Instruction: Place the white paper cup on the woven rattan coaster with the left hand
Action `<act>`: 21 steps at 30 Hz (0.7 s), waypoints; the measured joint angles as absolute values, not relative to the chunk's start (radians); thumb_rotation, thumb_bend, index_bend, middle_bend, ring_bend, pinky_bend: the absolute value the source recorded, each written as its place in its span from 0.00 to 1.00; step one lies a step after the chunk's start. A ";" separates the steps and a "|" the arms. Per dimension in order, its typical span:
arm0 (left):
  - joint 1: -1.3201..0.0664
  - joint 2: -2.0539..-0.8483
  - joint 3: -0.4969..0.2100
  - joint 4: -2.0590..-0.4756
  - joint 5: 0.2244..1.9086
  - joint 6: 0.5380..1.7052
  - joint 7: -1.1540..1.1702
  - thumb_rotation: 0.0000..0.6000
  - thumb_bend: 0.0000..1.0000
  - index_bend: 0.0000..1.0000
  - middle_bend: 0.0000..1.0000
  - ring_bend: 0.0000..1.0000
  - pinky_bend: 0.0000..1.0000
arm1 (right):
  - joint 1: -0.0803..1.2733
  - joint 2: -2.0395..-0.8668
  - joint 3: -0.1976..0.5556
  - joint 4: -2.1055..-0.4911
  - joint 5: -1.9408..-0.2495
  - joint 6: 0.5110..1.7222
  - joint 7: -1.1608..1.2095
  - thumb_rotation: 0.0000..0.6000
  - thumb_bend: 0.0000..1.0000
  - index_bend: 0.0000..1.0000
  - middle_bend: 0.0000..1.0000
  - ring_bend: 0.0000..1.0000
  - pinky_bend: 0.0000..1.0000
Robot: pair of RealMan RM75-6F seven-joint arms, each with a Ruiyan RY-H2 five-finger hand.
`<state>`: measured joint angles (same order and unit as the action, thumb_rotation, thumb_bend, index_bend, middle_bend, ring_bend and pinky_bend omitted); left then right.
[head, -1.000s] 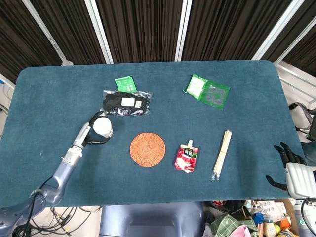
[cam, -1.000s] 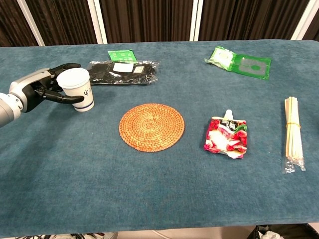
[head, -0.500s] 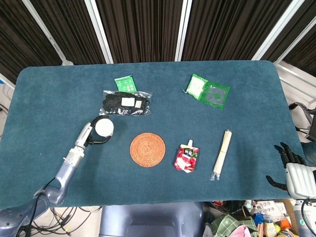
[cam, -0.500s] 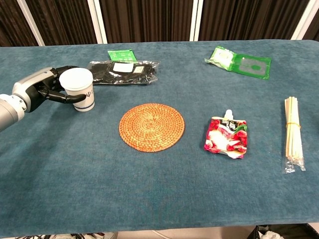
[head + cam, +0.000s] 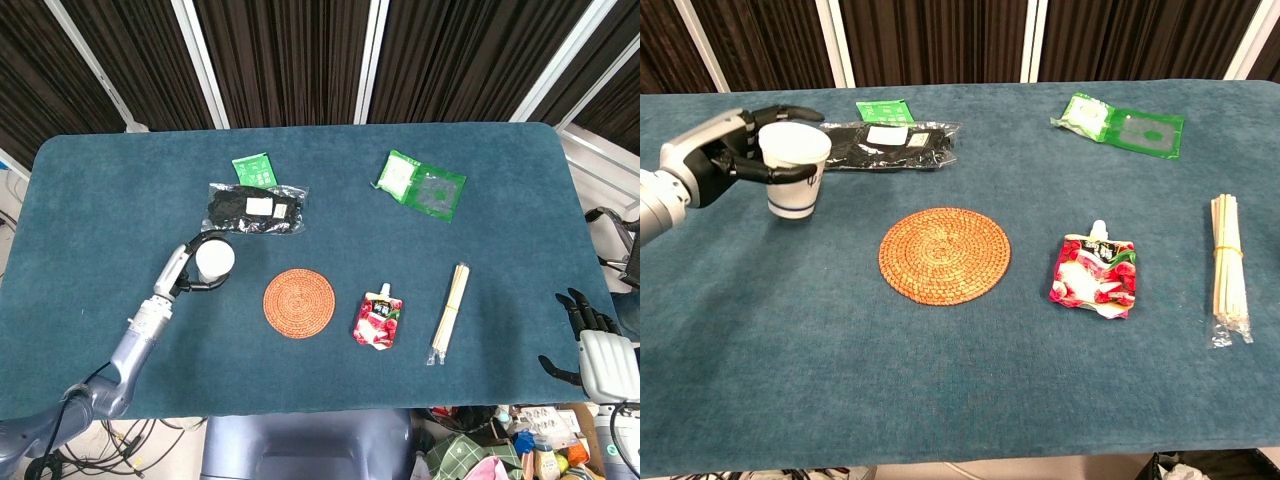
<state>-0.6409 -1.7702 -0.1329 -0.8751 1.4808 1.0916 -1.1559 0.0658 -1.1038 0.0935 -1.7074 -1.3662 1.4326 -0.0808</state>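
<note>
White paper cup (image 5: 793, 180) | gripped in left hand (image 5: 725, 158) | left of rattan coaster (image 5: 944, 255)

The left hand (image 5: 715, 160) has lifted the white paper cup (image 5: 793, 168) higher, upright now and off the table (image 5: 940, 370).

L hand (image 5: 725, 160): silver-grey shell behind black fingers (image 5: 790, 113), then a silver cylindrical wrist and a blue-grey forearm w/ black cable near its base. R hand (image 5: 595, 345): black fingers (image 5: 580, 305) ahead of a light grey back plate.
</note>
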 measured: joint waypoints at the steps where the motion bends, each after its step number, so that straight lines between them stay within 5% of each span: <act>1: -0.641 -1.758 -0.133 -0.902 1.483 1.095 -1.158 1.00 0.27 0.27 0.33 0.11 0.14 | 0.066 -1.103 0.093 -1.708 -1.366 1.432 -0.080 1.00 0.10 0.13 0.04 0.19 0.19; 15: -0.657 -1.607 -0.140 -1.324 1.493 1.072 -1.073 1.00 0.27 0.27 0.33 0.11 0.14 | 0.066 -1.101 0.094 -1.710 -1.362 1.430 -0.077 1.00 0.10 0.13 0.04 0.19 0.19; 21: -0.681 -1.646 -0.143 -1.348 1.482 1.040 -1.001 1.00 0.27 0.27 0.33 0.11 0.14 | 0.065 -1.099 0.093 -1.709 -1.365 1.431 -0.078 1.00 0.10 0.13 0.04 0.19 0.19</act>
<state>-0.6808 -1.6458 -0.1428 -1.3480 1.4817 1.0403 -1.0015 0.0652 -1.0995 0.0928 -1.7089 -1.3647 1.4308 -0.0778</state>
